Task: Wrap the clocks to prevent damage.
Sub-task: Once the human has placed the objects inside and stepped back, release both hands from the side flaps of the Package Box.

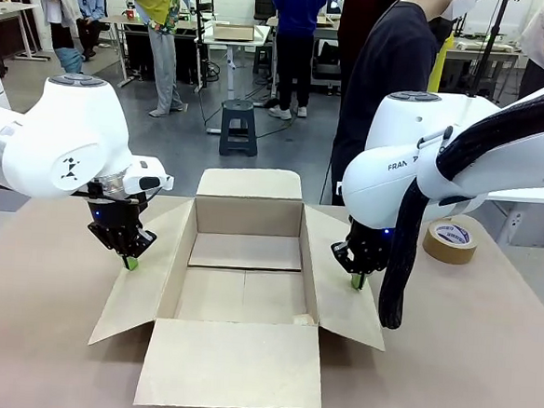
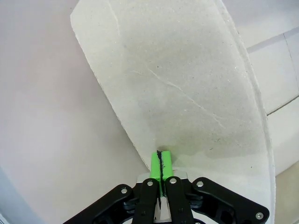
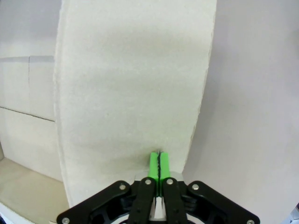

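Setup: open cardboard box [image 1: 245,258] in the middle of the tabletop [image 1: 485,368], all four flaps splayed outward. The box floor is bare cardboard, apart from a small pale scrap in the near right inner corner that is too small to identify. Where the clocks are, I cannot tell.

Left claw [image 1: 132,262]: pads pressed together, holding nothing. Its tips are down on the left side flap [image 1: 145,279], close to the flap's outer edge, and appear to touch it.

Right claw [image 1: 358,282]: likewise pinched closed and empty, with its tips on the right side flap [image 1: 340,297], apparently in contact.

Key relation: each side flap lies directly beneath its own claw, with its long axis running from the robot's side toward the person [image 1: 393,72] at the far side. The box cavity lies inward of both claws, between them. Each arm is nearer its own flap, so neither needs to cross the middle.

Judgement: the arms seem to be pinning the flaps open, keeping the cavity accessible for loading. Wrapping is not yet begun.

Other: a tape roll [image 1: 451,241] sits on the tabletop beyond the right claw, apart from the box.
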Robot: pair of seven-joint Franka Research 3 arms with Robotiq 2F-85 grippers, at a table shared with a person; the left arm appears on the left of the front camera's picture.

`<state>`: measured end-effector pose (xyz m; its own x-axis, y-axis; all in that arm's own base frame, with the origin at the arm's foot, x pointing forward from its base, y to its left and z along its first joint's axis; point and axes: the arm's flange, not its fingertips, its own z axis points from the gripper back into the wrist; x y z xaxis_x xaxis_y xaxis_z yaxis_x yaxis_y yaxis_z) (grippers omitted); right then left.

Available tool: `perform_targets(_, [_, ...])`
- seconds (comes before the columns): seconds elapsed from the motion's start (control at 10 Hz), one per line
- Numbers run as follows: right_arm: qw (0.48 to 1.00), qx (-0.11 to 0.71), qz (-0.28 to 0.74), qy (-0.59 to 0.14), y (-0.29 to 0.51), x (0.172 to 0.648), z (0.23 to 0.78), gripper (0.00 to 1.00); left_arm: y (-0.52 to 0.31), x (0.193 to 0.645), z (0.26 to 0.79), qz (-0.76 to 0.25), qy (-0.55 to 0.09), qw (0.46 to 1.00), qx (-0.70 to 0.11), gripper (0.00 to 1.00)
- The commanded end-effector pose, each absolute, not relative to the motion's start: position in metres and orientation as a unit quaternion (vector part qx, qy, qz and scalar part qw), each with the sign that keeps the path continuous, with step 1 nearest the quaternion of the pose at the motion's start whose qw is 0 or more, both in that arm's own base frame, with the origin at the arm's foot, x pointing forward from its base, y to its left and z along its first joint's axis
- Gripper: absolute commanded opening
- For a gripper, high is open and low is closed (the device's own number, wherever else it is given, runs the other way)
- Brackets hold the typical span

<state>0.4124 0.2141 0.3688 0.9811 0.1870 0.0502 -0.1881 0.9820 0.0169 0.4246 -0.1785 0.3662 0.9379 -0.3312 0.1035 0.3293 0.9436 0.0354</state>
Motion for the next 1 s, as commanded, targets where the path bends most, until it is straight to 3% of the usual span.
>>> perform_targets(0.0, [0.996, 0.011, 0.086, -0.025, 0.2146, 0.4120, 0.3689, 0.01, -0.1776, 0.4241, 0.3681, -0.171, -0.054, 0.984, 0.013, 0.00])
perform_targets(0.9, [0.996, 0.011, 0.086, -0.025, 0.2146, 0.4120, 0.3689, 0.01, -0.1776, 0.4241, 0.3681, -0.171, -0.054, 0.984, 0.013, 0.00])
